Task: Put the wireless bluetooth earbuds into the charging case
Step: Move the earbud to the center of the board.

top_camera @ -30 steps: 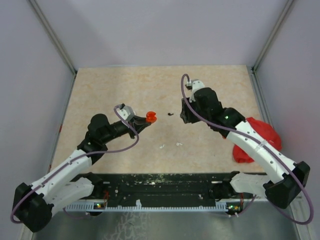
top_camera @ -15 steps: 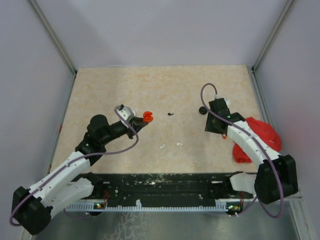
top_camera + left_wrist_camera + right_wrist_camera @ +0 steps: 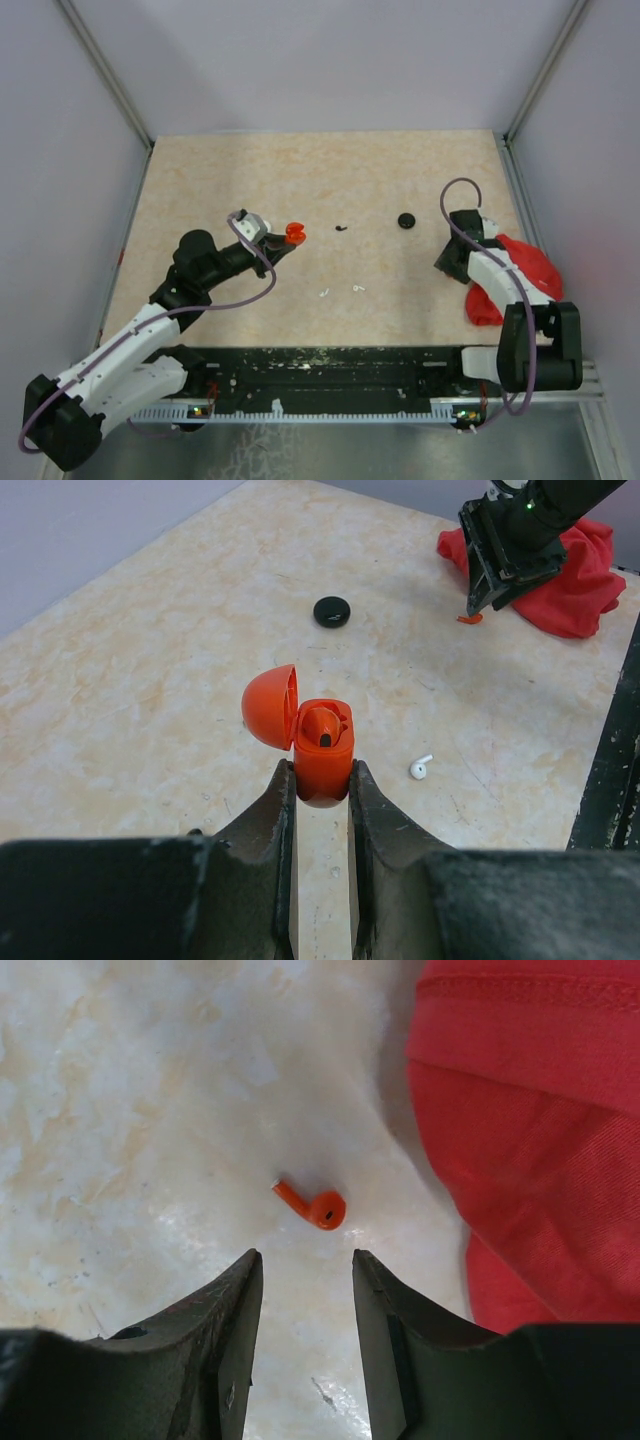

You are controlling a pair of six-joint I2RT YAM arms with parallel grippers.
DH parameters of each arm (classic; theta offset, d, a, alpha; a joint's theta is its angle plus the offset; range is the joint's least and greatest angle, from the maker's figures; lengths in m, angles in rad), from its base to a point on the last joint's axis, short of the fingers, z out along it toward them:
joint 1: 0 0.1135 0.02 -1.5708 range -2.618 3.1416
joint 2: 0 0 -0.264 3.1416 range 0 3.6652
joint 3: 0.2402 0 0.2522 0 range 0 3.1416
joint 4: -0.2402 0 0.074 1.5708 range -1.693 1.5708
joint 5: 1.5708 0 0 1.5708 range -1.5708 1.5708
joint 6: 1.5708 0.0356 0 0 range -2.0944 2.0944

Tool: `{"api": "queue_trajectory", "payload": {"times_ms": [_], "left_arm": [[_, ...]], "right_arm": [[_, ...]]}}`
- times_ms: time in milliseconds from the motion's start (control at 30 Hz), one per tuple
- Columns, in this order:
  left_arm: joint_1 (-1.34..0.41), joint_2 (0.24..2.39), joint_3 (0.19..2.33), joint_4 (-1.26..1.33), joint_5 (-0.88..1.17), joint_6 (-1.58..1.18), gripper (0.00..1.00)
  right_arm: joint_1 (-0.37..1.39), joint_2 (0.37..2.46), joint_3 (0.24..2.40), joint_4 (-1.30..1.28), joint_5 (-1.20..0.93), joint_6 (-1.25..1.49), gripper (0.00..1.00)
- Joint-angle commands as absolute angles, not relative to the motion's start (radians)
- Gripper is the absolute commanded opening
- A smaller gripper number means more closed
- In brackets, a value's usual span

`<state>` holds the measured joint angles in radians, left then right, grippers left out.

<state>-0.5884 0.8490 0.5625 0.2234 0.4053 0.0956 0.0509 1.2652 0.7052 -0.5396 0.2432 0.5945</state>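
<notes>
Two orange earbuds are in sight: one sits in the open orange charging case, its lid tipped back, and the other orange earbud lies loose on the bench, just off the left edge of the red cloth. There are also two white earbuds, left of the cloth and nearer the arm bases, and one tiny black earbud, left of the cloth and a little farther back. A second case, black and round, lies shut between that black earbud and the cloth. The one cloth is bunched at the bench's right side. The left jaws are clamped on the lower body of the orange case, holding it upright above the bench, well to the left of the cloth. The right jaws stand parted with nothing between them, pointing down at the loose orange earbud, which lies just ahead of the tips; the cloth's fold crowds the right-hand tip. A second ago the right arm reached out over the spot where the black case lies, hiding it; it has since pulled back to the cloth's edge, leaving that case uncovered. The left arm has barely moved.
</notes>
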Motion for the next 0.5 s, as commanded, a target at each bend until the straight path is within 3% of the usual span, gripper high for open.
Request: {"api": "queue_trajectory", "payload": {"times_ms": [0,467], "left_arm": [[-0.586,0.850,0.594,0.216,0.416,0.116,0.01],[-0.586,0.874,0.594,0.218,0.428,0.111,0.01]], "right_arm": [[-0.001,1.301,0.688,-0.445,0.259,0.636,0.42],[-0.017,1.379,0.692,-0.386,0.231,0.626,0.33]]}}
